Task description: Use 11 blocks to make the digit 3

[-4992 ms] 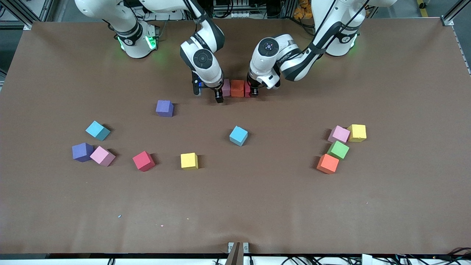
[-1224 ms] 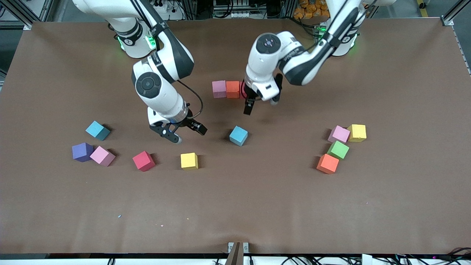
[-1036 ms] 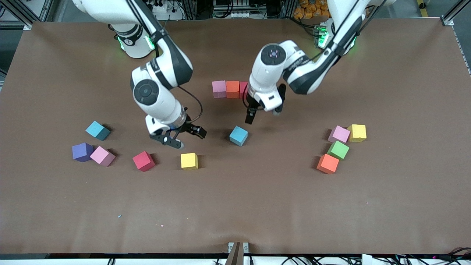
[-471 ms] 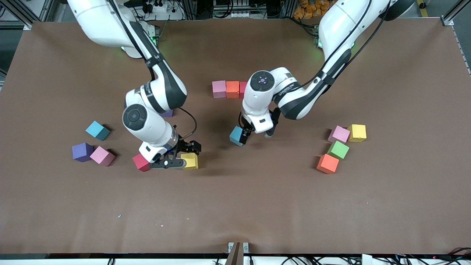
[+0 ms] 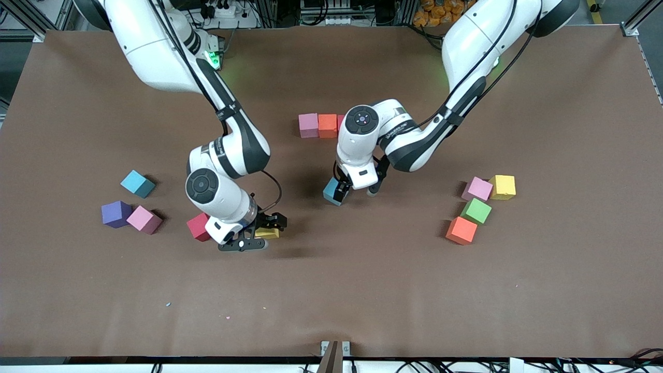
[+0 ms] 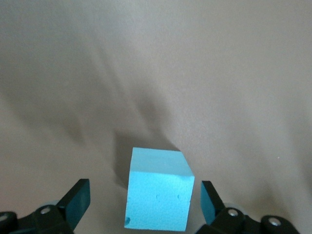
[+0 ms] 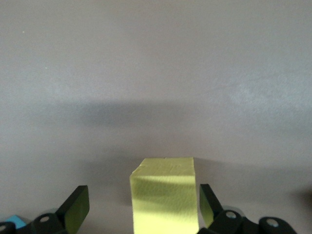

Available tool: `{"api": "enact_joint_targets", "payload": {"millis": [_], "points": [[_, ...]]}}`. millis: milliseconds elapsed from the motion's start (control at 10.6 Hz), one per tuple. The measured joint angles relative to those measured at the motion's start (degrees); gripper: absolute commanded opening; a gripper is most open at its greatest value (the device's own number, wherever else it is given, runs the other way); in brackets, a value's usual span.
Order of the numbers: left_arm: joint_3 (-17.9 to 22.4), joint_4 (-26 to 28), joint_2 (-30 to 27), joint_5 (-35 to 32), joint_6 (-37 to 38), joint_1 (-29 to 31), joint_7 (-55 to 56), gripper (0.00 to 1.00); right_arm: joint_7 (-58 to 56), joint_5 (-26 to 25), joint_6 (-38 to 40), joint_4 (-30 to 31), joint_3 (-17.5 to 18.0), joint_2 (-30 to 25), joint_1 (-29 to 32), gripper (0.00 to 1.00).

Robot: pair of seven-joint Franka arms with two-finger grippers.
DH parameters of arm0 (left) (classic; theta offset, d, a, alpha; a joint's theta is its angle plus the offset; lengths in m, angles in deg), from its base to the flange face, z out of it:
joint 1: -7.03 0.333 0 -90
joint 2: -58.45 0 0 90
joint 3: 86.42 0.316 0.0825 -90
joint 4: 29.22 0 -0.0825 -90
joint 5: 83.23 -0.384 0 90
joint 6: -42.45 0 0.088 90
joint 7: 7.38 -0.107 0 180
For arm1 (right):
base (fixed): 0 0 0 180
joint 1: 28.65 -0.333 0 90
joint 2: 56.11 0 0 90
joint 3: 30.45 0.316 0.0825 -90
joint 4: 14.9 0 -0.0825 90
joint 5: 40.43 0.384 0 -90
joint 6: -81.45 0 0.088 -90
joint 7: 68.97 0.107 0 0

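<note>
Above the worktop, both tools are over cubes, fingers spread: the left tool (image 5: pixel 339 192) over the blue cube (image 6: pixel 158 195), the right tool (image 5: pixel 254 234) over the yellow cube (image 7: pixel 165 195). Two grasps look imminent; the pink-orange-red row (image 5: pixel 318 125) awaits more.

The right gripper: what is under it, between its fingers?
Under the right gripper a yellow block stands on the table, between open fingers, with a gap on each side. In the front view the gripper covers most of this block; its lower edge shows.
</note>
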Motion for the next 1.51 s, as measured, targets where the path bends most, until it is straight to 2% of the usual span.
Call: {"api": "enact_joint_targets", "payload": {"millis": [377,1507], "points": [[0.6,-4.35,2.8,0.0,2.98,-1.65,-0.58,1.0,-3.55,0.0,0.02,-1.69,-1.55,1.74,-0.01,1.0],[3.08,-8.0,5.85,0.0,3.22,-4.53,-2.65,1.0,-4.08,0.16,-5.54,-1.89,-1.78,5.54,-2.14,1.0]]}}
